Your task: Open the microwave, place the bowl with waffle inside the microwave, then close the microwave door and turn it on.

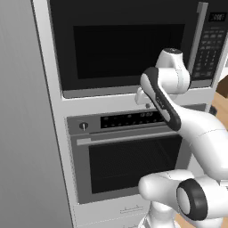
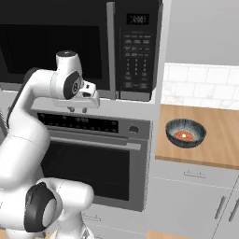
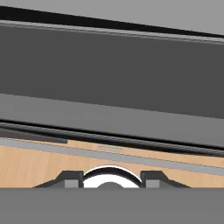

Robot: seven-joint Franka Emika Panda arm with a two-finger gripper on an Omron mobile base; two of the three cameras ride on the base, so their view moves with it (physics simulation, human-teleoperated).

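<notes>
First step in hand: microwave door (image 2: 56, 44) is shut, we hover the fingers (image 2: 78, 110) just below its bottom edge, left of the handle (image 2: 111, 46). Fingers hold nothing; gap unclear. Bowl (image 2: 186, 132) with waffle (image 2: 183, 136) waits on surface (image 2: 219, 135), well right. Next: reach the handle.

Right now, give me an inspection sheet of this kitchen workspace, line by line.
Surface: wooden counter, to the right of the appliance column.
Job's things: microwave door shut, grey bar handle at its right edge; bowl on the counter with the waffle inside.
Clutter: nothing seen.
Tool: tool just below the microwave door, holding nothing; jaws part open.
Cables: nothing seen.
Surroundings: silver oven beneath the microwave, keypad right of the door, white tiled wall, grey cabinets.
</notes>
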